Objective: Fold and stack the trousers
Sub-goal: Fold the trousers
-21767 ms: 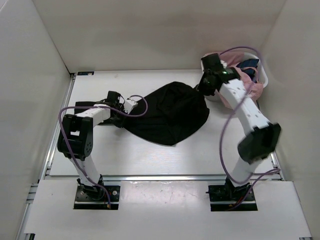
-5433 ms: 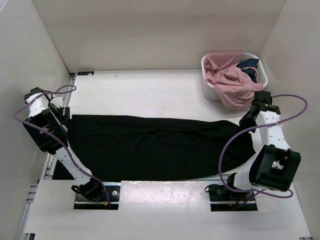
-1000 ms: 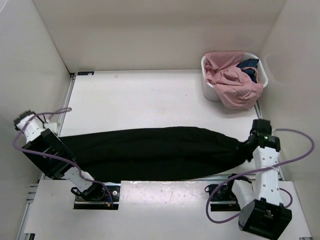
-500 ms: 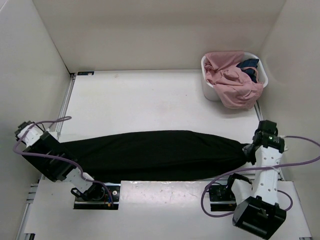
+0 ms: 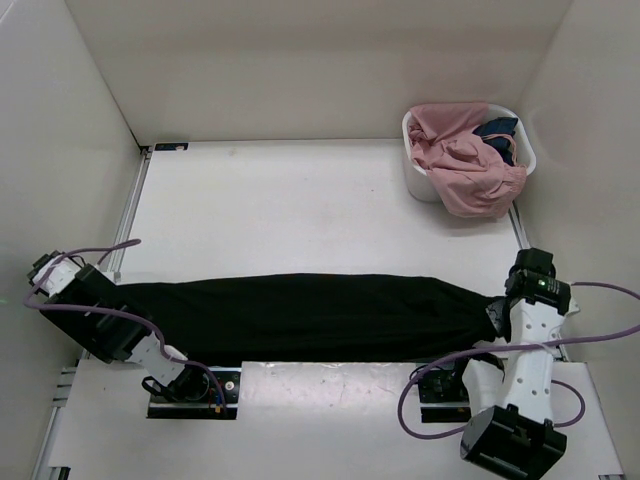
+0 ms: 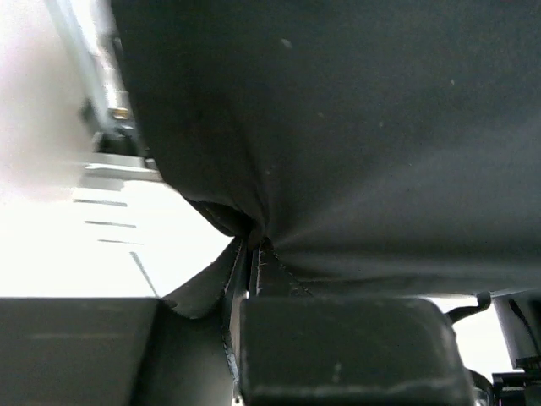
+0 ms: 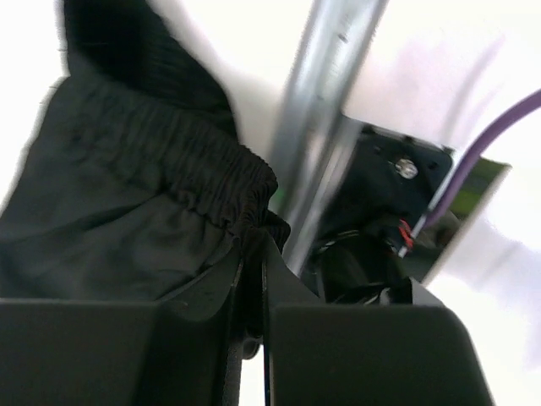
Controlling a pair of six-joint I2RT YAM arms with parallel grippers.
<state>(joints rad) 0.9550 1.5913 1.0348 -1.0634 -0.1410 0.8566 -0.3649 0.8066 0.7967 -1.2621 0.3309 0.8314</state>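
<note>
**Trousers (image 5: 300, 315) stretched long across the bench (image 5: 300, 200)**

The black pair lay taut along the bench's near edge, held between both arms. The left jaws were clamped tight on the left end, and the right jaws were pinching the elastic waistband (image 7: 194, 182).

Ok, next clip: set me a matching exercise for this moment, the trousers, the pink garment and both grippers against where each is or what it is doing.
Things:
1. trousers
2. pink garment
3. left gripper
4. right gripper

Places or states:
A. shut on the gathered elastic waistband
B. heaped in the white basket at the far right
C. stretched in a long band along the near edge of the table
D. shut on plain black cloth at the left end

Pairs: 1-C, 2-B, 3-D, 4-A.
</note>
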